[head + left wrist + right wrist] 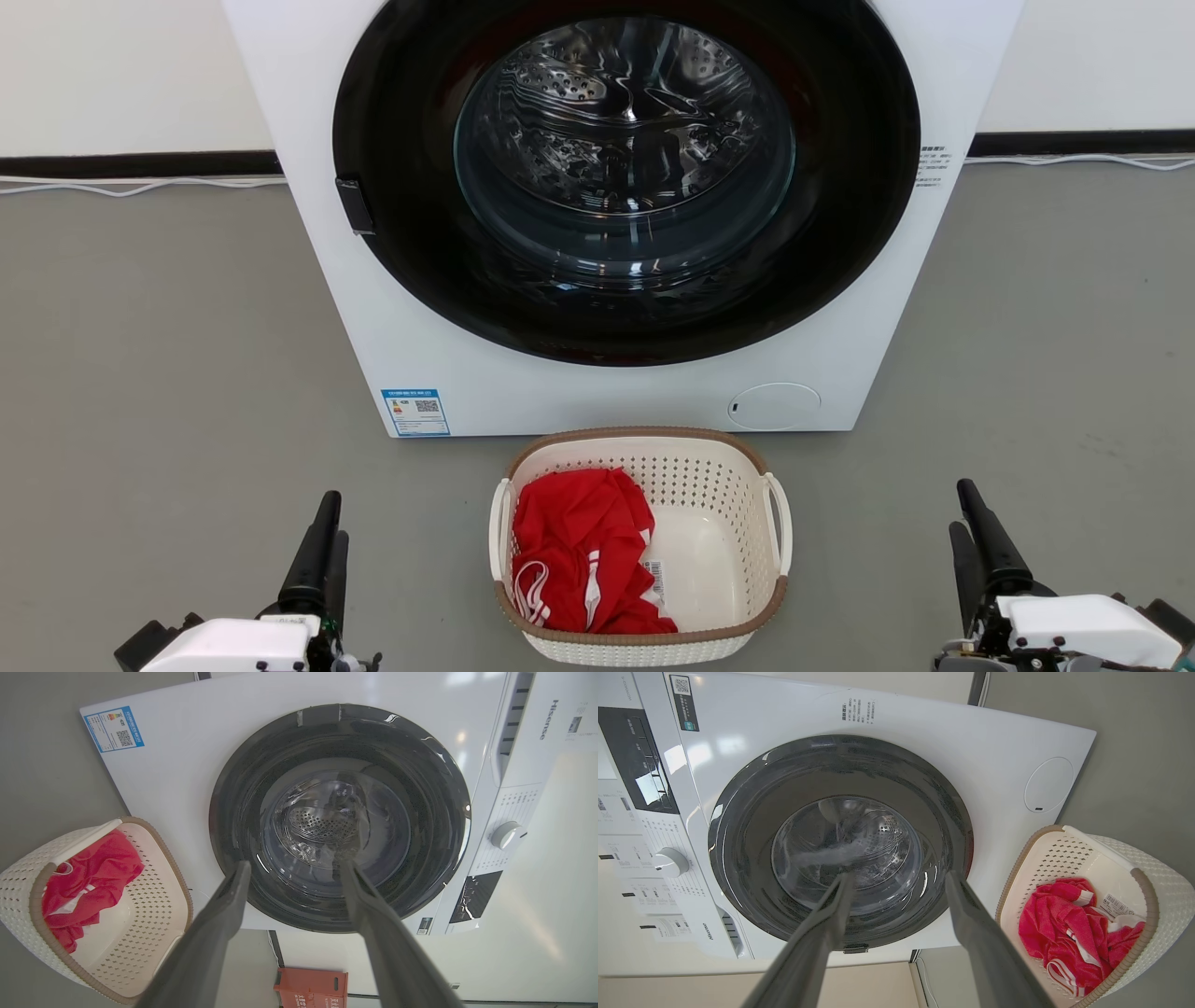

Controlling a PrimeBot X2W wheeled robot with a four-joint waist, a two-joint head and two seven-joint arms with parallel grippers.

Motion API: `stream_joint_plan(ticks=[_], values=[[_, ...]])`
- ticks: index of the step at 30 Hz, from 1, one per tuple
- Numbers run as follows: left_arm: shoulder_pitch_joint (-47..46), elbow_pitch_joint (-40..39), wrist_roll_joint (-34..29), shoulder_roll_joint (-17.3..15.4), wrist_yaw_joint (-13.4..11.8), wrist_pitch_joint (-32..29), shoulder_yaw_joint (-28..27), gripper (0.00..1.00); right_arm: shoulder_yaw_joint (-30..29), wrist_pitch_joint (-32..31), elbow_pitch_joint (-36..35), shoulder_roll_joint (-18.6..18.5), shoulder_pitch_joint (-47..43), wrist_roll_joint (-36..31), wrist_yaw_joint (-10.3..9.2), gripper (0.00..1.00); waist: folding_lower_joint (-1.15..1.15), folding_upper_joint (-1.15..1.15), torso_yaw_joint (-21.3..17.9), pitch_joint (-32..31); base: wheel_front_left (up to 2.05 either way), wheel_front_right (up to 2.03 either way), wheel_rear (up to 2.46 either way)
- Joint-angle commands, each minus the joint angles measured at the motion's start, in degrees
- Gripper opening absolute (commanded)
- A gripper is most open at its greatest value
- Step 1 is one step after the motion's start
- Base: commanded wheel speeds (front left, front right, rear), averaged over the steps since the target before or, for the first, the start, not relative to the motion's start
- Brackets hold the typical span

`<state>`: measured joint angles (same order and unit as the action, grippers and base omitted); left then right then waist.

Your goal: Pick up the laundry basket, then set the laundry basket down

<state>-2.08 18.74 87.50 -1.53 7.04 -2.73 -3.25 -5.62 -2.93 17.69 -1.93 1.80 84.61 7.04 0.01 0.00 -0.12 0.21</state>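
**Head view.** We list the laundry basket [709, 485]: cream perforated plastic with a brown woven-look rim. It stands upright on the grey floor [140, 373], just before the washing machine [560, 397]. Its long axis runs across us, with a white loop handle [780, 523] at each end. Inside, to the left, lies a crumpled red garment [569, 541] with a barcode tag [655, 577]. The left gripper [332, 518] and right gripper [962, 509] flank the basket, well apart from it. The machine bears a blue label [415, 412] with a QR code.

**Left wrist view.** The jaws are spread before the round glass door [336, 826]. The panel reads "Hisense" [548, 718].

**Right wrist view.** The jaws are spread, and the basket sits at lower right.
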Motion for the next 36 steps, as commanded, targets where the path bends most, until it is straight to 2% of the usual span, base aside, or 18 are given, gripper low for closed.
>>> stream_joint_plan(ticks=[1,17,36], values=[[-1.2,-1.9,-1.7,-0.4,-0.2,0.6,0.0,1.0,0.4,0.8,-1.9,-0.5,1.4,-2.1,0.09,1.0,-0.01,0.0,0.0,0.0,0.0,0.0,0.0],[-1.4,-2.2,-12.7,-0.6,-1.1,3.3,1.1,1.0,2.1,3.5,-3.2,-0.7,2.2,-18.6,0.15,1.0,-0.01,0.0,0.2,-0.1,0.0,0.0,0.0],[-1.6,-1.0,-29.7,-0.7,-2.2,6.4,2.1,1.0,3.7,6.6,-2.2,-1.6,2.9,-37.9,0.21,1.0,-0.01,0.0,0.6,-0.3,0.0,0.0,0.0]])
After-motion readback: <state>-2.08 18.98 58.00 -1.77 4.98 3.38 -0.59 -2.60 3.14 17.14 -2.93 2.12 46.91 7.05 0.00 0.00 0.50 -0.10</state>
